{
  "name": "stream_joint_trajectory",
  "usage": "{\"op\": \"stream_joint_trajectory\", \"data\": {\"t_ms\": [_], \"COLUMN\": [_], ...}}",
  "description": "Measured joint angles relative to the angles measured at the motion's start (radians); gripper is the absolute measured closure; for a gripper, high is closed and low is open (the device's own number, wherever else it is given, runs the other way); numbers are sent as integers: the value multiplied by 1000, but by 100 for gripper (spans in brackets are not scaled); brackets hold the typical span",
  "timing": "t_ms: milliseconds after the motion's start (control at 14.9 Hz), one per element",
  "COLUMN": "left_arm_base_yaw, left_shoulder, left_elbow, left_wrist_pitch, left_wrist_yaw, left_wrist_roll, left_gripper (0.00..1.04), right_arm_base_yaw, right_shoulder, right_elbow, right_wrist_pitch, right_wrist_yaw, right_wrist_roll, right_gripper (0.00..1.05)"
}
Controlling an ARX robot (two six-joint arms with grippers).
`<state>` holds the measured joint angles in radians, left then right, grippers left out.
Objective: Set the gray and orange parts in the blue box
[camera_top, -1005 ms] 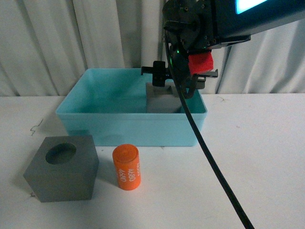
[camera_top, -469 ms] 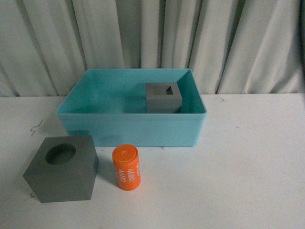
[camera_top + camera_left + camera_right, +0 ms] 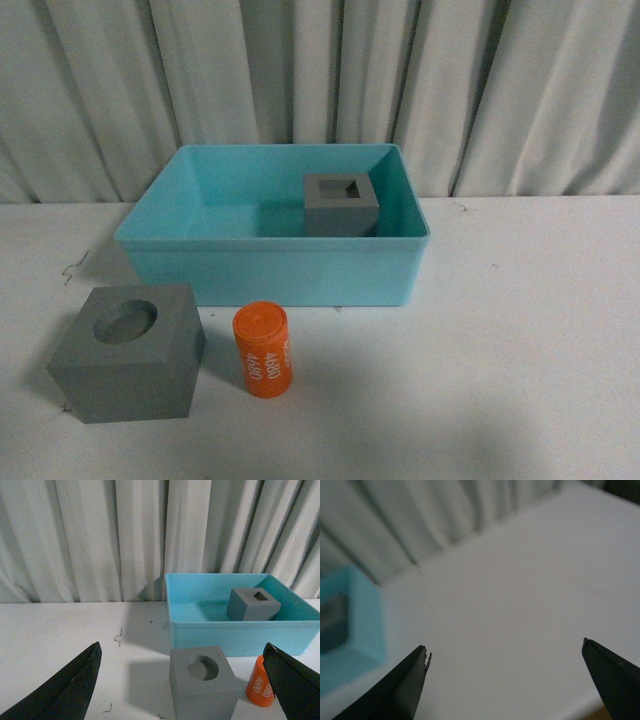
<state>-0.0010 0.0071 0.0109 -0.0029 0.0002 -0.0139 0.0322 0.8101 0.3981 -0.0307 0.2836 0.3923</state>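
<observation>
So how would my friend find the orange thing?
Look for the big blue box on the white table. In front of it, outside, stand a gray cube and, right of it, the cylinder. It is smaller, round, and orange with white digits.

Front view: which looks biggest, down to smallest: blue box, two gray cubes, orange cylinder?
1. blue box
2. round-recess gray cube, nearest the camera
3. square-recess gray cube and orange cylinder look alike; the cube sits farther back, so unranked.
</observation>
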Motion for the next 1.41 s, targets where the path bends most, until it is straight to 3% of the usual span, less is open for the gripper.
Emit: {"op": "stream_joint_trajectory", "data": {"t_ms": [67,201,268,536,603,871,1407], "left_arm_base_yaw": [0,0,0,0,0,0,0], "left_shoulder": [0,0,0,0,0,0,0], "left_elbow": [0,0,0,0,0,0,0], "left_wrist_pitch": [0,0,0,0,0,0,0], "left_wrist_yaw": [0,0,0,0,0,0,0], "left_wrist_roll": [0,0,0,0,0,0,0], "left_gripper": [7,7,7,7,7,7,7], "right_arm_base_yaw": [-29,-32,-32,-32,-32,-32,-32], "right_shoulder": [2,-57,-89,-222,-259,-359,-594], "right_elbow": [-93,-272,-276,-330,-340,-386,-386], "right_wrist_pitch": [273,565,611,532,512,474,247], "right_wrist_yaw": [-130,-280,-280,-280,-280,-281,-280], "right_wrist_roll": [-68,-271,-323,-375,-382,-386,-386], "right_gripper": [16,40,51,98,103,103,103]}}
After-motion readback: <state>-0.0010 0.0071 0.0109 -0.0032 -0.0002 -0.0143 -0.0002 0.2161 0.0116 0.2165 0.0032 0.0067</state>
